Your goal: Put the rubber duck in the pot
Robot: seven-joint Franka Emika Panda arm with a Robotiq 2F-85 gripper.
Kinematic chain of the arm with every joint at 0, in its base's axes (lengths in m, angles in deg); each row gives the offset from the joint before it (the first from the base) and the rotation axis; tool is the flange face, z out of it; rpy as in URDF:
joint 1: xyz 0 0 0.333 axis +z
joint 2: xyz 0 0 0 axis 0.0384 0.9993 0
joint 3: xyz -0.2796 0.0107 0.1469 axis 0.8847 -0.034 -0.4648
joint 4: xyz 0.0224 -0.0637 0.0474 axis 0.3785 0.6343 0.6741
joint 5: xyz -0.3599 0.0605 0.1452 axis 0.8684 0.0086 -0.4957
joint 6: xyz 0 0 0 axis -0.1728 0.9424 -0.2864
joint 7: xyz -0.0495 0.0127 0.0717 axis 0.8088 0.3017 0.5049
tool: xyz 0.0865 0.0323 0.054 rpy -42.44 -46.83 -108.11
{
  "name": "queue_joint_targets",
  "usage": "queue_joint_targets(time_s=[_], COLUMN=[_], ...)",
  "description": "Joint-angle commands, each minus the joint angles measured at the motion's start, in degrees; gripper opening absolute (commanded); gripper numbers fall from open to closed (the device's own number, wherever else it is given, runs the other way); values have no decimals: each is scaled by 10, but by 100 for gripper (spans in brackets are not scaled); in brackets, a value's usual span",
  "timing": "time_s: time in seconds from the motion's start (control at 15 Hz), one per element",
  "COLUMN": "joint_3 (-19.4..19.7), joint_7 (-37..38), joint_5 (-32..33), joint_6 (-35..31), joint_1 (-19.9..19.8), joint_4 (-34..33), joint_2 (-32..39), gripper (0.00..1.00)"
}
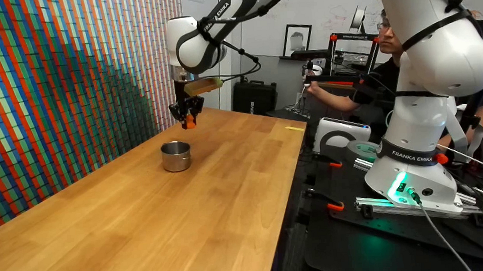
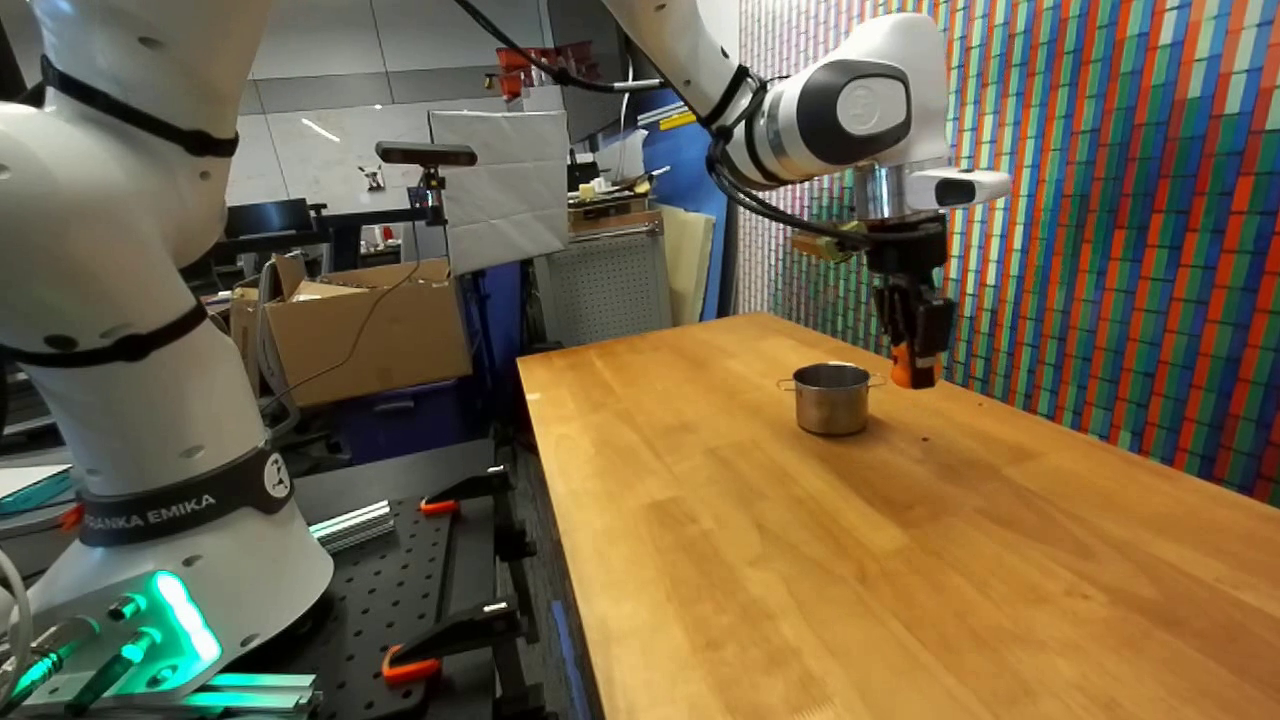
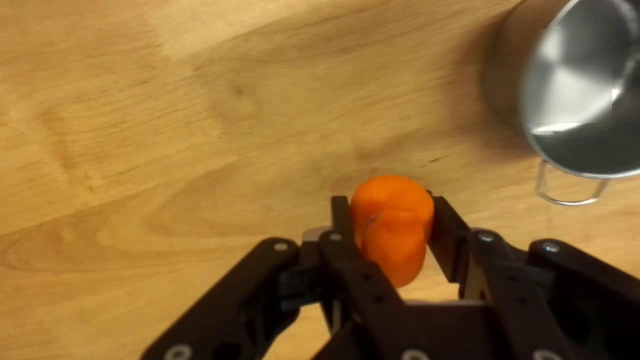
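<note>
That black gripper [image 3: 390, 216] has the rubber duck [image 3: 395, 242] clamped in midair near the pot [image 2: 832, 408], so I'd carry it high across, centre it over the opening, and lower before letting go.

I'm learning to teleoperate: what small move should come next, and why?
Probably shift the pincer sideways until the duck is over the pot: the pincer grips the duck above the table, while the open pot stands off to one side in the wrist view.
</note>
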Motion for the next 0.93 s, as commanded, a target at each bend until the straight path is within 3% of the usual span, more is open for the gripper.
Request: queue_joint_targets(time_s=[0.0,0.4,0.47,0.53,0.8,0.87], joint_3=[-32,-55,-55,-56,-45,-40], joint_7=[-19,-15,-14,-18,-37,-47], joint_5=[-39,-49,-48,-50,-43,-40], joint_6=[37,46,48,52,74,88], joint_1=[7,33,36,37,25,19], joint_4=[-7,-13,-19,-23,-69,-89], joint_2=[-27,-20,-14,-10,13,16], gripper=[17,20,66,67,97,100])
